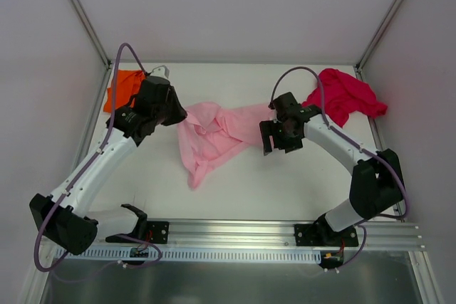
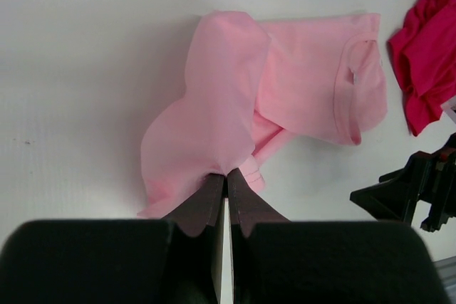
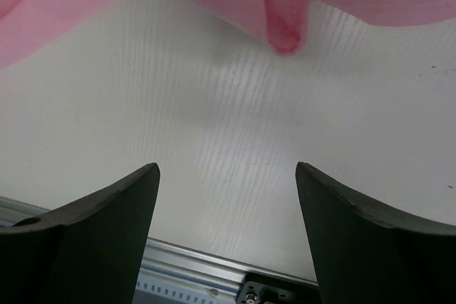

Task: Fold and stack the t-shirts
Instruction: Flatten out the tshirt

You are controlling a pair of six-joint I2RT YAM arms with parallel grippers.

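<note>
A white tabletop (image 1: 285, 190) sits inside pale walls (image 1: 235, 5); a ribbed aluminium rail (image 1: 242, 231) runs along its near edge. The pink t-shirt (image 1: 210, 137) lies crumpled mid-table; the orange t-shirt (image 1: 121, 89) is bunched in the far left corner, partly hidden by the left arm (image 1: 100, 165); the red t-shirt (image 1: 345, 94) is heaped in the far right corner. The left fingers (image 2: 206, 201) are pressed together, pinching an edge of the pink cloth; the right fingers (image 3: 107, 208) stand wide apart over bare tabletop just beside the pink hem, gripping nothing.
</note>
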